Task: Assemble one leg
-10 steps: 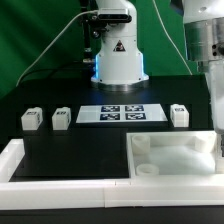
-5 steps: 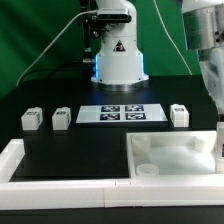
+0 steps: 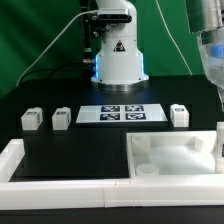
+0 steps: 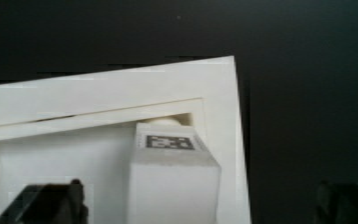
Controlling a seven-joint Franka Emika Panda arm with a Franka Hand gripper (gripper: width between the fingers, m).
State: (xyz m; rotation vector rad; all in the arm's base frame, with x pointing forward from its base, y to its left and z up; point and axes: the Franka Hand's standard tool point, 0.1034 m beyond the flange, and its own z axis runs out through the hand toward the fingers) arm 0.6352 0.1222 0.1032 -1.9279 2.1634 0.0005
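Observation:
In the wrist view a white leg (image 4: 176, 165) with a black-and-white tag stands in the corner of the large white panel (image 4: 87, 100). My gripper (image 4: 202, 205) is open. Its dark fingertips (image 4: 51, 205) stand wide apart on either side of the leg and do not touch it. In the exterior view the panel (image 3: 170, 158) lies at the front right, and a white upright piece (image 3: 219, 142) shows at its near right corner. My arm (image 3: 212, 55) hangs above it at the frame's right edge. Three more legs stand on the black table: two on the left (image 3: 31, 119) (image 3: 61, 117) and one on the right (image 3: 179, 114).
The marker board (image 3: 120, 113) lies mid-table in front of the robot base (image 3: 118, 55). A white raised border (image 3: 20, 160) runs along the table's left and front edges.
My arm has risen above the panel's corner. The upright piece at that corner stays in place.

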